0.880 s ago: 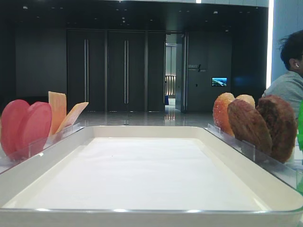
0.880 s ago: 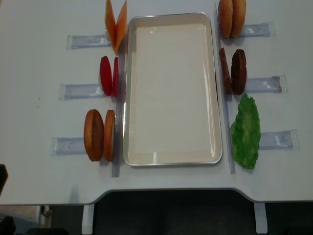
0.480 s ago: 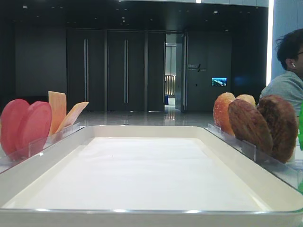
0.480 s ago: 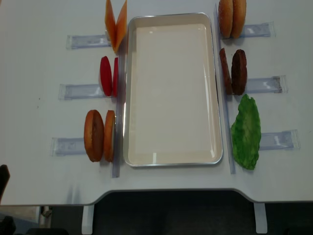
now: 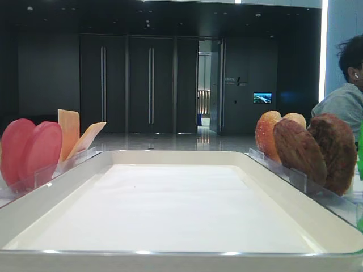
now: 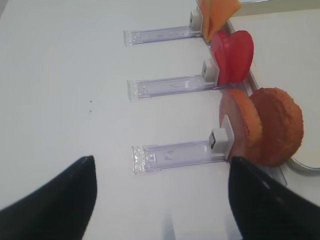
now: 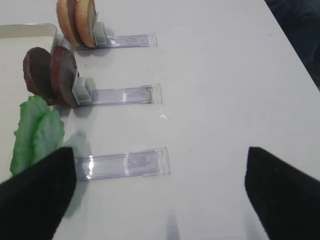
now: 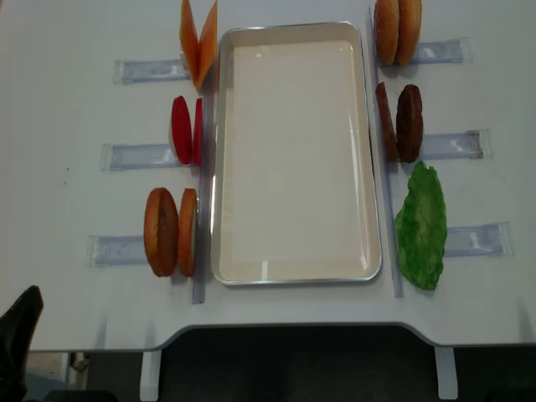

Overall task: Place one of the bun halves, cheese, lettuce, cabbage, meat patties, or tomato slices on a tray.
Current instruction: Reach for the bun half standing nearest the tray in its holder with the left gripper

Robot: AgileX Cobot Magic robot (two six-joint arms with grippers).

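Observation:
The white tray (image 8: 293,151) lies empty mid-table. Left of it stand cheese (image 8: 198,42), tomato slices (image 8: 186,130) and two bun halves (image 8: 167,232). On its right are two more bun halves (image 8: 396,31), meat patties (image 8: 399,122) and green lettuce (image 8: 421,226). Cabbage is out of view. My left gripper (image 6: 162,200) hangs open over bare table, short of the near bun halves (image 6: 270,125). My right gripper (image 7: 160,192) is open too, near the rack beside the lettuce (image 7: 37,132). Neither holds anything.
Clear plastic racks (image 8: 138,155) hold the food upright on both sides of the tray. One rack (image 6: 175,152) lies ahead of the left gripper, another (image 7: 122,162) ahead of the right. A person (image 5: 346,96) sits beyond the table at the right.
In the overhead view a dark tip of the left gripper has come further up into the bottom left corner. The food and tray have not moved.

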